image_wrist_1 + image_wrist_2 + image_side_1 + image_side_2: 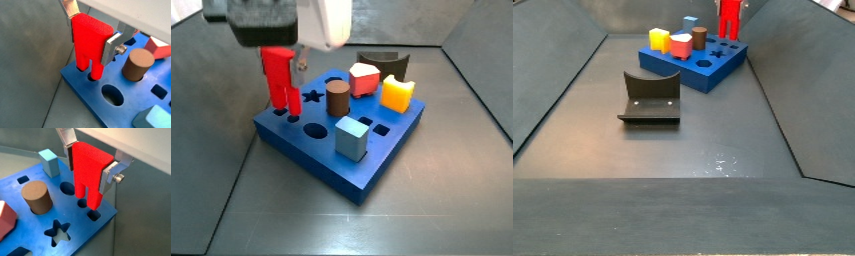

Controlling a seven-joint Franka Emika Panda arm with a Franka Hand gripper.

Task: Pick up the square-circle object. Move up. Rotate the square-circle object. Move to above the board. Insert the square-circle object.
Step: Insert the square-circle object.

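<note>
My gripper [91, 37] is shut on the square-circle object [89, 45], a tall bright-red block with two prong legs pointing down. It also shows in a wrist view [89, 170] and in both side views [277, 75] [728, 17]. The legs hang at a corner of the blue board [87, 92], their tips at or just inside two small holes near the edge. The board also shows in the other views [87, 235] [305, 150] [714, 68]. The silver fingers [111, 46] clamp the block's upper half.
On the board stand a brown cylinder [337, 98], a light-blue block [353, 138], a red-and-white faceted block [366, 80] and a yellow block [398, 94]. A star hole [57, 230] lies open. The dark fixture [651, 97] stands on the grey floor. Grey walls ring the bin.
</note>
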